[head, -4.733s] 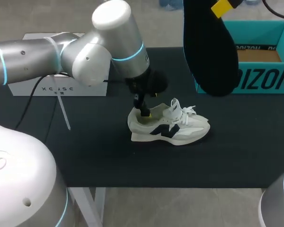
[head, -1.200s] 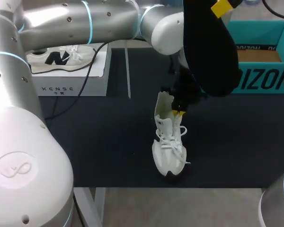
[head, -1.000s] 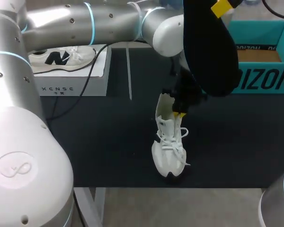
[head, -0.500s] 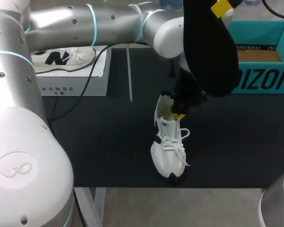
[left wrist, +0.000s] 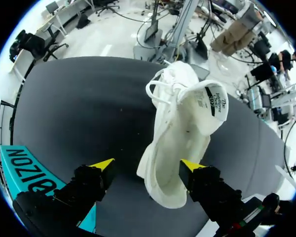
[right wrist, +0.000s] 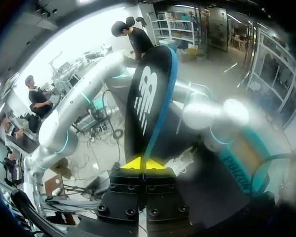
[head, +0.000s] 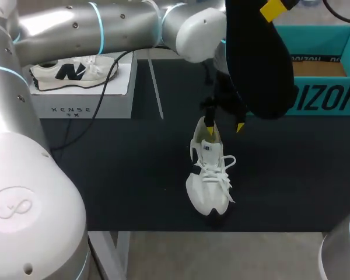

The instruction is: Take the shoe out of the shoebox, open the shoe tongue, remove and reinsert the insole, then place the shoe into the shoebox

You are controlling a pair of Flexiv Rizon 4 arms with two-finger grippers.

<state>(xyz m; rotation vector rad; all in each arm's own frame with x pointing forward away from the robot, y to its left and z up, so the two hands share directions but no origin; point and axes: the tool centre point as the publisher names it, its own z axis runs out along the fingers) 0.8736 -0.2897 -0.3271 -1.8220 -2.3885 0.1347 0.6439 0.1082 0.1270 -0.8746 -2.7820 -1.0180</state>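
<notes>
A white shoe [head: 210, 175] lies on the black table mat with its toe toward the front edge and its tongue raised. My left gripper [head: 223, 123] hangs just above the heel, fingers spread wide and gripping nothing. In the left wrist view the shoe [left wrist: 180, 133] has its heel between the open left gripper [left wrist: 147, 165] fingers, and one finger stands clear of it. My right gripper [right wrist: 143, 163] is shut on the black insole [right wrist: 148, 98], held high over the table's back right [head: 259, 58]. The teal shoebox [head: 326, 41] stands at the back right.
A white box [head: 84, 99] at the back left carries a second white shoe [head: 73, 69]. A thin white strip hangs from my left arm. The teal shoebox wall [left wrist: 24, 168] lies close beside my left gripper.
My left gripper has opened and let go of the shoe's heel, rising slightly. The shoe lies still on the mat. The right arm with the insole has not moved.
</notes>
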